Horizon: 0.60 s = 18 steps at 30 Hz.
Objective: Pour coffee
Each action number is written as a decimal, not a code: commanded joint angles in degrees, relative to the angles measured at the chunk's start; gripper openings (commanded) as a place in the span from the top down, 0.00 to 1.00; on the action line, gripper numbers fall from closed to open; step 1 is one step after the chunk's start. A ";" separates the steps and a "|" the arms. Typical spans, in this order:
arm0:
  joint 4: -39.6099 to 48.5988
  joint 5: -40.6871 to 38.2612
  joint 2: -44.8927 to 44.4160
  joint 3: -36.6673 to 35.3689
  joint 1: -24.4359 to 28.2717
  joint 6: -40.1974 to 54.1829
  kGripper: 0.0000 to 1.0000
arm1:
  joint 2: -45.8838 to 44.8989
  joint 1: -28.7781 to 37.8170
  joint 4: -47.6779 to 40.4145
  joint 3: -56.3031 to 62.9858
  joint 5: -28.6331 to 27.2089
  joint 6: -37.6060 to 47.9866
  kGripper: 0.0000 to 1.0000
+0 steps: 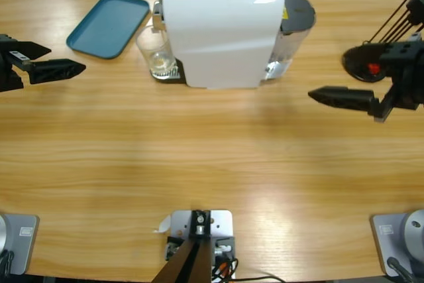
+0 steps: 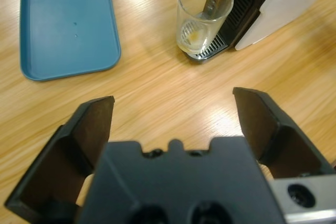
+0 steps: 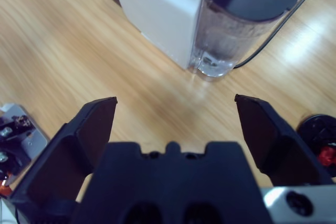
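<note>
1. The coffee point(image 2: 195, 36) is just a thin pale yellow puddle at the bottom of a clear glass point(image 2: 203, 17). The glass stands upright on the black drip grate point(image 2: 212, 51) at the front of the white coffee machine point(image 1: 222, 31), under the spout.
2. The left end effector point(image 1: 66, 64) sits over the table point(image 1: 212, 164) at the left edge in the high view, jaws spread wide with nothing between them. It points toward the glass, but it's well apart from it, with bare wood in between. In its wrist view the glass sits ahead and a bit to the right of the gap between the jaws.
3. There's a blue tray point(image 1: 109, 24) lying flat on the table, left of the glass and near it but not touching. In the left wrist view it's up at the top left, with only a few tiny specks on it.
4. The right end effector point(image 1: 324, 96) comes in from the right side, also wide open and holding nothing. It points at the back end of the machine, where the clear water tank point(image 3: 226, 40) with a dark lid stands. The machine body sits between it and the coffee, so the glass doesn't show in the right wrist view at all.
5. A black cable point(image 3: 283, 30) runs off behind the tank.
</note>
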 commanded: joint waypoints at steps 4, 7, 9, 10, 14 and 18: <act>-1.48 -0.54 2.80 2.39 -1.23 0.70 0.00 | -1.36 0.83 -5.01 7.28 0.77 1.03 0.00; -1.48 -0.86 2.80 2.52 -1.23 0.63 0.00 | -0.41 0.83 -5.48 7.58 0.48 1.03 0.01; -1.48 -0.97 2.75 2.60 -1.23 0.63 0.00 | -0.22 0.83 -5.52 7.67 0.35 1.03 0.01; -1.48 -0.97 2.70 2.62 -1.23 0.63 0.00 | -0.41 0.83 -5.52 7.76 0.35 1.03 0.01; -1.48 -0.97 2.36 2.78 -1.32 0.54 0.00 | -0.92 0.83 -5.52 8.09 0.26 1.12 0.01; -1.48 -0.97 2.56 2.83 -1.32 0.54 0.00 | -0.76 0.83 -5.83 8.32 0.23 1.12 0.01</act>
